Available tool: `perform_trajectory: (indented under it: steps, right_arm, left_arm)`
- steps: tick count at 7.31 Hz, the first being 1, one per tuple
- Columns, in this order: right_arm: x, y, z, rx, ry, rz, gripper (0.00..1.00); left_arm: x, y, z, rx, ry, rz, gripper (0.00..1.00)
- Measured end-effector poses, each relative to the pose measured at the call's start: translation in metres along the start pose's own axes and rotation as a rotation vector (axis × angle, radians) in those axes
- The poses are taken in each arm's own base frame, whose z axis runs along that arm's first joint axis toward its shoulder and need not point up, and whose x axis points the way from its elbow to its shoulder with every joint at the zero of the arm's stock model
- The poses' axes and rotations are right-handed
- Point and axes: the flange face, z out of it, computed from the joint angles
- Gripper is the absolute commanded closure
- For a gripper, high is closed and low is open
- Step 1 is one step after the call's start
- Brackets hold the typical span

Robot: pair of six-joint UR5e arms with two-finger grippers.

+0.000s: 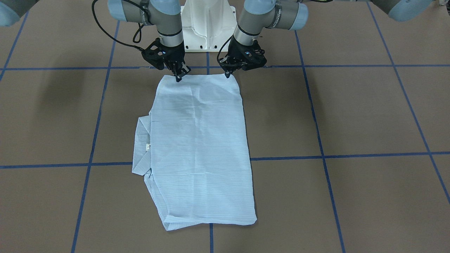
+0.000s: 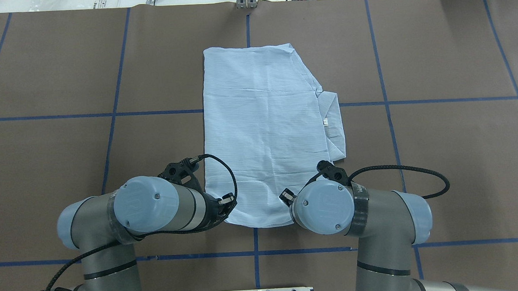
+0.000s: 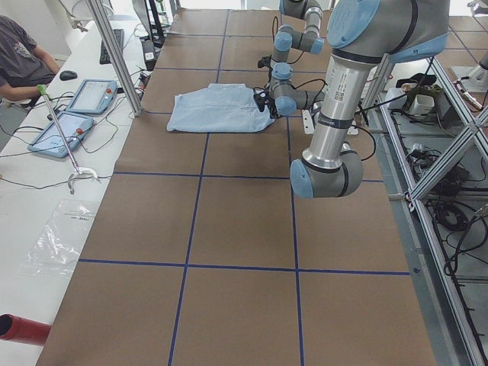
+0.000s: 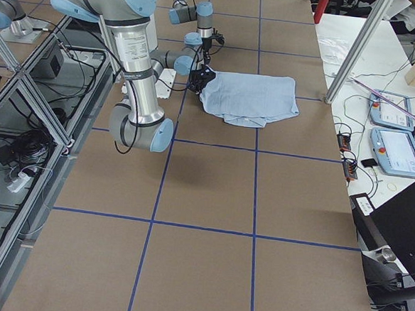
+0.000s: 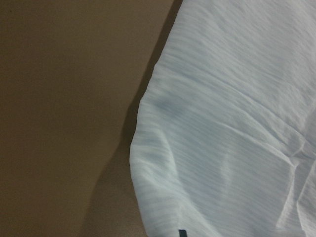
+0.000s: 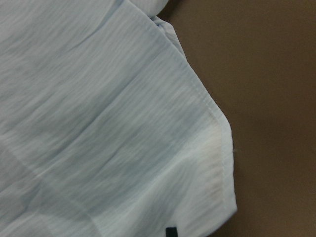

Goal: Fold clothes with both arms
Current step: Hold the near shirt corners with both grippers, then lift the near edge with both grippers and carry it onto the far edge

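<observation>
The pale-blue striped shirt (image 1: pixel 200 151) lies flat on the brown table, folded into a long rectangle. Its collar (image 1: pixel 140 147) sticks out on the robot's right side, and shows as the collar (image 2: pixel 333 124) from overhead. My left gripper (image 1: pixel 227 74) is shut on the shirt's near-left corner. My right gripper (image 1: pixel 178 76) is shut on the near-right corner. From overhead the wrists of the left arm (image 2: pixel 156 207) and right arm (image 2: pixel 327 206) partly hide both grippers. Each wrist view shows cloth up close, the shirt (image 5: pixel 227 138) and its hemmed corner (image 6: pixel 212 148), with a black fingertip at the bottom edge.
The white pedestal base (image 1: pixel 207 24) stands just behind the grippers. Blue tape lines (image 1: pixel 351 154) grid the table. A side bench holds tablets (image 3: pixel 76 114) with a seated person (image 3: pixel 19 61) beside it. Cables and a laptop (image 4: pixel 402 226) lie along the far edge.
</observation>
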Motion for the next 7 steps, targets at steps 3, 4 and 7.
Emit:
perform_trajectory:
  steps: [3, 4, 7]
  right_arm:
    - [-0.012, -0.019, -0.035, -0.01, -0.064, 0.014, 1.0]
    - [-0.013, -0.026, -0.047, -0.015, -0.079, 0.012, 1.0]
    - [-0.001, -0.014, -0.087, -0.092, -0.075, -0.011, 1.0]
  left_arm:
    - [0.012, -0.014, -0.043, -0.02, 0.06, -0.002, 1.0]
    - [0.013, -0.017, -0.058, -0.042, 0.075, -0.004, 1.0]
    - [0.014, -0.008, -0.092, -0.1, 0.071, -0.007, 1.0]
